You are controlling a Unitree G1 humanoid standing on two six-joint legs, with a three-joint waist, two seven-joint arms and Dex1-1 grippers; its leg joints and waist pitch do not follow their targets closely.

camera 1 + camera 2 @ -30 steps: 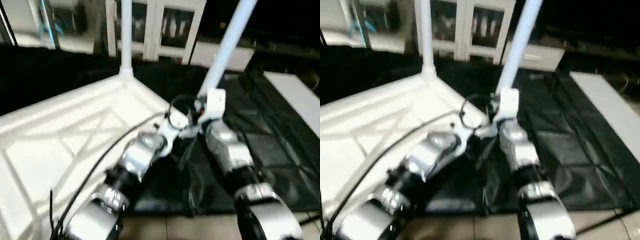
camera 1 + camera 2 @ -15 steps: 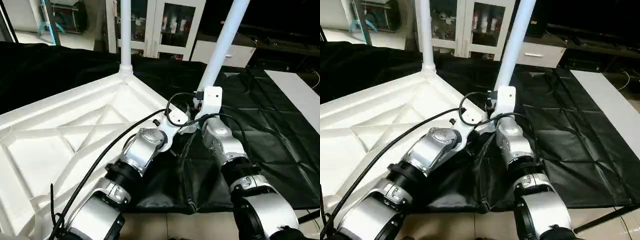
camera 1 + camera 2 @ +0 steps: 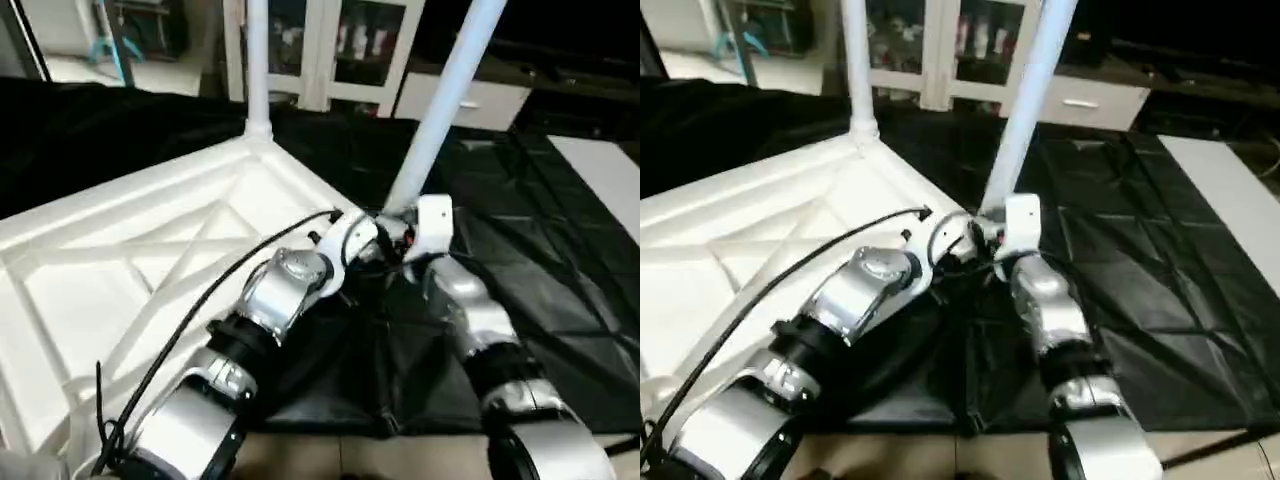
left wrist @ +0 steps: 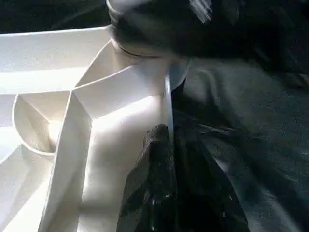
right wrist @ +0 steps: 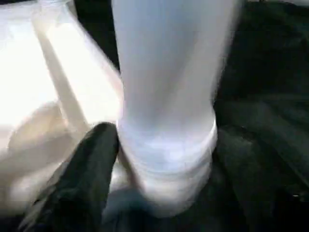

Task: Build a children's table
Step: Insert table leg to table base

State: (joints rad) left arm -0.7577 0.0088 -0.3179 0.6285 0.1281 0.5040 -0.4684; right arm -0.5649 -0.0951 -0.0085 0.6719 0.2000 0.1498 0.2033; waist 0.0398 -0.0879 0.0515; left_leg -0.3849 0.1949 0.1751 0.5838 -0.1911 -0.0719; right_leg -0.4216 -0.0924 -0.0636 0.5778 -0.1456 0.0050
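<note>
Head views: the upturned tabletop (image 3: 150, 250) lies on a black sheet (image 3: 560, 260); one leg (image 3: 256, 70) stands upright at its far corner, another leg (image 3: 440, 110) leans at the near-right corner.

Left wrist view: the left claw (image 4: 161, 159) is pressed together against the tabletop's rim.

Right wrist view: the right claw (image 5: 164, 159) is spread around the leaning leg's base.

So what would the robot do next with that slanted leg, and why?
Probably close the right gripper on the leaning leg again and give it another twist. That leg tilts at the tabletop corner while the far leg stands straight, so it looks not yet fully seated. The right fingers flank its base, and the left gripper is shut on the tabletop's rim, steadying it.
</note>
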